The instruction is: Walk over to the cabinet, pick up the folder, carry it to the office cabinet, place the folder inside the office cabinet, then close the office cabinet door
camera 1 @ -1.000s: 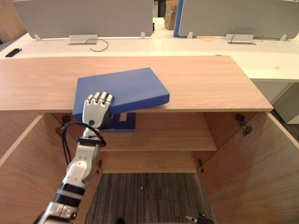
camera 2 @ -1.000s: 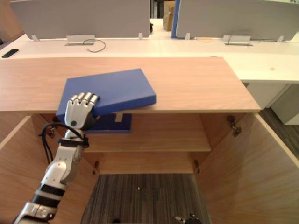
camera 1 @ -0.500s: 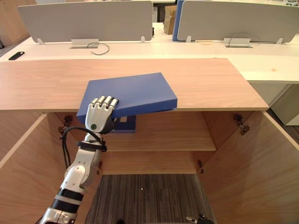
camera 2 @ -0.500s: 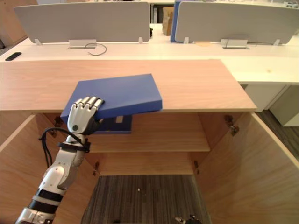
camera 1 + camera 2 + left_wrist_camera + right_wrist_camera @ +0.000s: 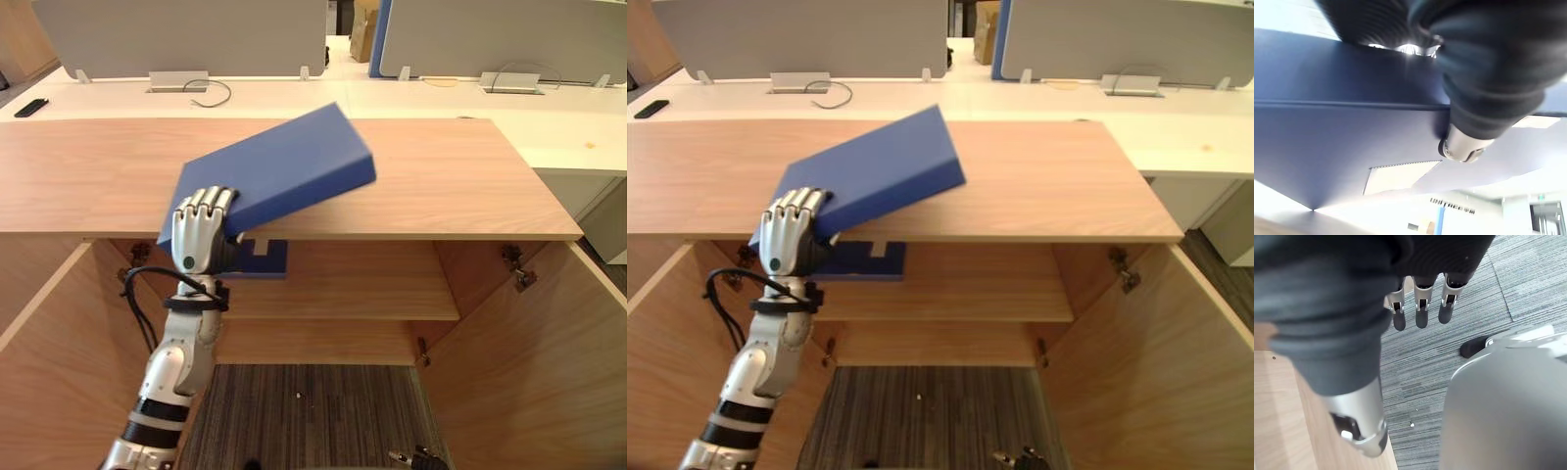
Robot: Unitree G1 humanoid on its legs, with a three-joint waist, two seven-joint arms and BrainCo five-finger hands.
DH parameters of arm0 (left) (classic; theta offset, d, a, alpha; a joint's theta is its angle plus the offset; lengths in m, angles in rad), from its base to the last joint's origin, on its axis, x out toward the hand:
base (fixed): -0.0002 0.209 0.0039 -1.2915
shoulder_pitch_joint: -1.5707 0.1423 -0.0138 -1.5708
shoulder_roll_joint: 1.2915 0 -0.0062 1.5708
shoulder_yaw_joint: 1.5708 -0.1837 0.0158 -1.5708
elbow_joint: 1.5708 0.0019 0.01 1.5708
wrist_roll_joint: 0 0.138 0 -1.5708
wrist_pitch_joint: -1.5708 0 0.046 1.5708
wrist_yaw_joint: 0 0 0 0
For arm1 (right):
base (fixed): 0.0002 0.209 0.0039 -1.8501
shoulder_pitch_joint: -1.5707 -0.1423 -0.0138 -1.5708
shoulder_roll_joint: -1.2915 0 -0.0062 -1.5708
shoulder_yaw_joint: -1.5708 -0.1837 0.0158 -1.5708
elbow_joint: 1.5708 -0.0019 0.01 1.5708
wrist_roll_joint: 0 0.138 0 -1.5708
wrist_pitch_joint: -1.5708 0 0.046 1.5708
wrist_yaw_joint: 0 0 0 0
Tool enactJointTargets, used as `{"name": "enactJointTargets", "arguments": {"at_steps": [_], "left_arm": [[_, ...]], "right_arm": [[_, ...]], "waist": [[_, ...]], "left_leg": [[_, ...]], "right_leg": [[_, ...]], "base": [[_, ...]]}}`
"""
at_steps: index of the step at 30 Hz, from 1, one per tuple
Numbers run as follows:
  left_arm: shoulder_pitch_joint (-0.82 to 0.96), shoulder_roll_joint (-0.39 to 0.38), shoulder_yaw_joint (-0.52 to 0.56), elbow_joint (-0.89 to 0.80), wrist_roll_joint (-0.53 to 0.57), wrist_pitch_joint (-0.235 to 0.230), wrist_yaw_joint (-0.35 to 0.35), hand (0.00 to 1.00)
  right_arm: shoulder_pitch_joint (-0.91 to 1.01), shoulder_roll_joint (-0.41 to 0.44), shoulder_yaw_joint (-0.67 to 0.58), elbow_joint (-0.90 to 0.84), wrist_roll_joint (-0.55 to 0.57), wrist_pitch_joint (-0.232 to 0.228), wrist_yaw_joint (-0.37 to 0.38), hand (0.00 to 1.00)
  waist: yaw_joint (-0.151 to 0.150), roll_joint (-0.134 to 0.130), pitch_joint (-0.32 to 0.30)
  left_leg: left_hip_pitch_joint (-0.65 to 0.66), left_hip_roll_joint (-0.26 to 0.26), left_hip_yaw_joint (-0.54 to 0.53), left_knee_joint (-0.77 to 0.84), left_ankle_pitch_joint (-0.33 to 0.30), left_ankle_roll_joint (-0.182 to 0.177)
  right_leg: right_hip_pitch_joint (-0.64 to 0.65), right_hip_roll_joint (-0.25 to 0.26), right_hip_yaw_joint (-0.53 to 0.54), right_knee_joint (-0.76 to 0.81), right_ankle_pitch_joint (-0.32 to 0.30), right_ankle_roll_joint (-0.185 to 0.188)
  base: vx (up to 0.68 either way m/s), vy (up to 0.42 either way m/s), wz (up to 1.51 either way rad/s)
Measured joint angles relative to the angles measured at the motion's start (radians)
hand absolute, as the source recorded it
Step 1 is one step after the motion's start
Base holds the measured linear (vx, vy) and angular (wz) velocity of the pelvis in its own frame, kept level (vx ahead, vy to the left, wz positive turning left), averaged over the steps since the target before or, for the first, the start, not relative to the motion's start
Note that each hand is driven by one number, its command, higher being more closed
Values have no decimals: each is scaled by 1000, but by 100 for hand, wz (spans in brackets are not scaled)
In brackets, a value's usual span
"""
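**Folder tipped up at cabinet edge**

Left hand [image 5: 201, 230]: fingers clenched on the folder [image 5: 284, 166] at its 7 o'clock corner. The folder is tilted, near corner low by the front edge of the cabinet top [image 5: 441, 176], far end high toward 2 o'clock, clear of the wood. Judged: the corner grip levers it free to lift it up off the cabinet top. Right hand [image 5: 1421, 316] hangs over the carpet [image 5: 1474, 293], fingers relaxed and holding nothing.

folder [image 5: 284, 166] far corner: blurred | near corner: behind left robot hand [image 5: 199, 235] | blue block [image 5: 269, 260]: part-hidden

Bright, even light — soft shadows
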Motion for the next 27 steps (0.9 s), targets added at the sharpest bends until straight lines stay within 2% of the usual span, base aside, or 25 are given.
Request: {"name": "enactJointTargets", "arguments": {"at_steps": [2, 8, 13, 16, 19, 21, 23, 24, 25, 26, 27], "left_arm": [[7, -28, -6, -23, -69, -12, 10, 100], [14, -72, -5, -91, -173, -17, 20, 100], [29, -114, -16, -169, -256, -40, 21, 100], [52, -134, -17, -261, -359, -93, 17, 100], [88, -145, -14, -308, -515, -150, -12, 100], [102, -150, -9, -315, -731, -204, -65, 100], [108, -149, 4, -316, -869, -232, -103, 100], [108, -149, 16, -316, -982, -248, -138, 100], [109, -149, 22, -316, -1016, -252, -150, 100], [110, -149, 42, -316, -1103, -267, -180, 100], [110, -149, 51, -316, -1128, -272, -189, 100]], "right_arm": [[2, -1, 0, 1, 0, 0, -1, 0], [13, -3, 8, 0, 11, -1, -11, 0], [45, -2, 18, -39, 93, -5, -23, 0], [128, 27, 17, -284, 208, -13, -37, 0], [199, 61, 15, -554, 331, -52, -48, 0], [242, 110, 0, -793, 418, -102, -64, 0], [261, 135, 1, -943, 436, -121, -80, 0], [278, 143, -7, -1098, 434, -129, -87, 0], [282, 145, -12, -1139, 431, -136, -91, 0], [290, 148, -41, -1269, 410, -154, -104, 0], [293, 149, -55, -1319, 386, -163, -110, 0]], "waist": [[1, 0, 0], [3, 1, -1], [3, 6, -7], [-7, 8, -14], [-22, 7, -31], [-36, 10, -37], [-40, 12, -38], [-49, 13, -38], [-49, 13, -38], [-52, 17, -39], [-54, 18, -42]], "left_leg": [[-3, 12, 8, 0, 0, 0], [-24, 10, 15, -6, 6, 6], [-26, 16, 17, -6, 23, 1], [-38, 16, 30, -5, 29, 2], [-37, 18, 54, 0, 29, 2], [-35, 21, 65, 0, 29, 2], [-33, 26, 81, 0, 28, 1], [-29, 28, 93, -1, 26, -1], [-27, 29, 100, -1, 24, -1], [-20, 31, 120, -2, 14, -5], [-19, 31, 127, -4, 11, -7]], "right_leg": [[-25, 11, 19, 26, 2, -3], [-53, 9, 37, 27, -1, -1], [-62, 15, 48, 28, -2, 0], [-86, 16, 58, 36, 1, 3], [-100, 16, 79, 42, 1, 3], [-107, 20, 90, 48, 2, 2], [-121, 24, 108, 59, 3, 1], [-128, 26, 122, 62, 5, 2], [-130, 27, 129, 62, 6, 3], [-138, 29, 147, 63, 8, 4], [-142, 30, 156, 63, 9, 5]], "base": [[-88, -8, -18], [-134, 11, -9], [-77, -3, -3], [-1, 7, -12], [26, 13, -19], [-6, 4, -16], [-43, 6, -26], [-71, 21, -30], [-65, 25, -42], [-55, 27, -36], [-42, 27, -43]]}}
